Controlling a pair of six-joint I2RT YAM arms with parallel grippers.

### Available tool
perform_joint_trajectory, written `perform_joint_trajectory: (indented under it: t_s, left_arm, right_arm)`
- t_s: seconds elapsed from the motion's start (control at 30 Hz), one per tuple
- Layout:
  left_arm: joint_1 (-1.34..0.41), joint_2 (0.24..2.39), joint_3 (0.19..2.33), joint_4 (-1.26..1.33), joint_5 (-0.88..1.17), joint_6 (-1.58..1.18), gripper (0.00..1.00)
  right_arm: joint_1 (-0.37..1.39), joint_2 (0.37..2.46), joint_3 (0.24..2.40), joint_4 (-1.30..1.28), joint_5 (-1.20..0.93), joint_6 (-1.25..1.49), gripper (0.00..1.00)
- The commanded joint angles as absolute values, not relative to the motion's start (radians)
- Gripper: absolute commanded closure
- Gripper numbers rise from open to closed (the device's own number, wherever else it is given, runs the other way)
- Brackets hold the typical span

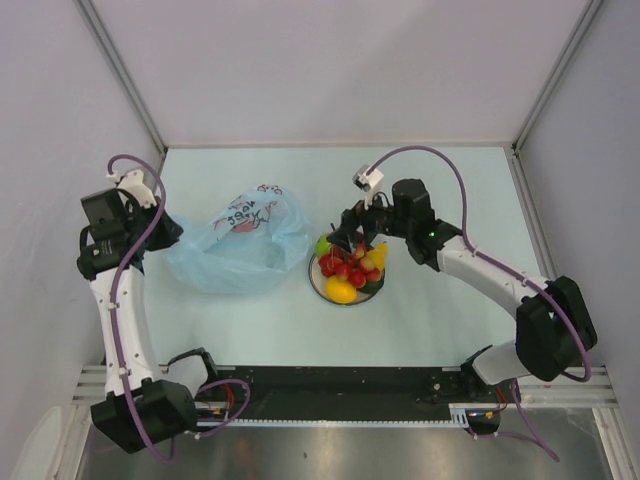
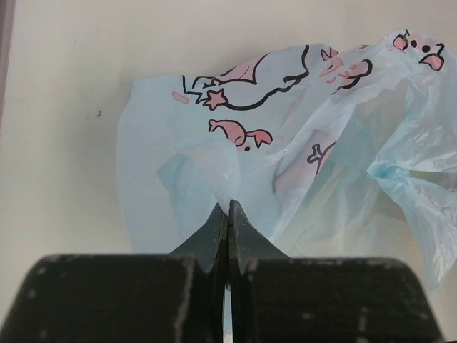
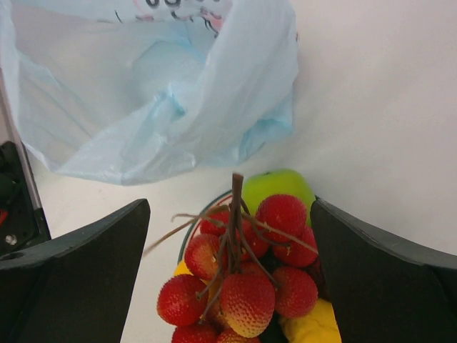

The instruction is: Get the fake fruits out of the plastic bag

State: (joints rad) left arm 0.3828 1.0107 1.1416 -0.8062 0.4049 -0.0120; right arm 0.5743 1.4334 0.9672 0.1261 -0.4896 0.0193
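The light-blue plastic bag [image 1: 240, 245] lies crumpled left of centre, its mouth turned toward the plate. My left gripper [image 1: 165, 232] is at the bag's left edge, shut on a thin fold of the bag [image 2: 285, 143], which is pinched at the tips [image 2: 227, 209]. The fake fruits sit piled on the plate [image 1: 318, 283]: a green apple [image 3: 278, 187], a cluster of red berries [image 3: 246, 286] and a yellow piece [image 3: 310, 325]. My right gripper [image 3: 230, 207] hangs just above the pile, open, its fingers [image 3: 93, 250] standing on both sides of the berry cluster without touching it.
White enclosure walls stand close on the left [image 1: 60, 120], back and right. A metal rail [image 1: 340, 385] with both arm bases runs along the near edge. Bare table [image 1: 450, 190] stretches behind and to the right of the plate.
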Motion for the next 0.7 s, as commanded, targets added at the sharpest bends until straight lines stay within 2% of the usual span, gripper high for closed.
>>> perform_joint_trajectory:
  t_s: [0.0, 0.07, 0.1, 0.13, 0.17, 0.2, 0.3, 0.4, 0.53, 0.67]
  left_arm:
    - [0.393, 1.026, 1.186, -0.779, 0.425, -0.025, 1.0]
    - [0.393, 1.025, 1.181, -0.775, 0.425, -0.02, 1.0]
    - [0.394, 1.023, 1.18, -0.775, 0.419, -0.014, 0.67]
    - [0.393, 1.02, 1.181, -0.769, 0.401, -0.006, 0.43]
    - [0.393, 1.011, 1.183, -0.765, 0.384, -0.003, 0.08]
    - [0.393, 0.999, 1.187, -0.765, 0.346, -0.003, 0.0]
    - [0.391, 0.973, 1.216, -0.753, 0.328, 0.034, 0.0]
    - [0.387, 0.948, 1.279, -0.752, 0.354, 0.044, 0.0]
    - [0.335, 0.93, 1.382, -0.746, 0.313, 0.08, 0.0]
    - [0.264, 0.951, 1.472, -0.764, 0.288, 0.113, 0.0]
  right_arm:
    - [0.545, 1.4, 1.165, 0.005, -0.504, 0.09, 0.0]
    - [0.496, 1.41, 1.224, -0.052, -0.564, 0.124, 0.0]
    - [0.482, 1.414, 1.274, -0.076, -0.574, 0.133, 0.0]
    - [0.468, 1.425, 1.296, -0.089, -0.589, 0.138, 0.0]
    - [0.441, 1.43, 1.314, -0.122, -0.591, 0.127, 0.0]
    - [0.431, 1.434, 1.334, -0.147, -0.574, 0.115, 0.0]
    - [0.404, 1.486, 1.428, -0.288, -0.254, 0.086, 0.0]
    - [0.326, 1.6, 1.595, -0.492, -0.102, 0.147, 0.01]
    - [0.184, 1.614, 1.632, -0.52, -0.106, 0.225, 0.0]
    - [0.147, 1.649, 1.686, -0.684, 0.087, 0.157, 0.0]
